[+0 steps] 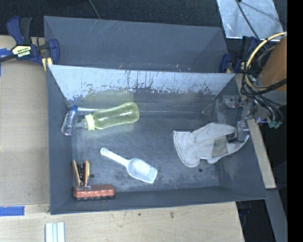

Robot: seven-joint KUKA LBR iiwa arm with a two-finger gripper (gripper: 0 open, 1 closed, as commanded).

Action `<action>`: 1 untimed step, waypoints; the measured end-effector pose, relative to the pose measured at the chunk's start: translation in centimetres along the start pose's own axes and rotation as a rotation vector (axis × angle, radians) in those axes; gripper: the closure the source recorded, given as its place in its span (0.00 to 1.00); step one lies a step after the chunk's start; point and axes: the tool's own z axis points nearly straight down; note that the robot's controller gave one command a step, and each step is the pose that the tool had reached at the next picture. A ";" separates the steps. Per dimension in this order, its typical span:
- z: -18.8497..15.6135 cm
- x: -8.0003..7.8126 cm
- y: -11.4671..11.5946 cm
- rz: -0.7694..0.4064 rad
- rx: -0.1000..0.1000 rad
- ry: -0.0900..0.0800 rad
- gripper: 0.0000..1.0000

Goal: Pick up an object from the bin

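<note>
My gripper [241, 130] hangs at the bin's right side, low against the right wall. It is right at the right-hand edge of a crumpled white cloth [204, 144] that lies on the bin floor. A darker grey patch [220, 146] on the cloth sits just left of the gripper. Whether the cloth is gripped cannot be made out.
A yellow-green bottle [111, 116] with a clear cap lies at the back left. A white scoop [134, 166] lies in the front middle. At the front left are an orange-and-black clip [81, 172] and a brown-handled brush [93, 192]. The arm's cables hang over the right rim.
</note>
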 end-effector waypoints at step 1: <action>0.0 0.3 4.4 -0.074 0.003 -0.001 0.00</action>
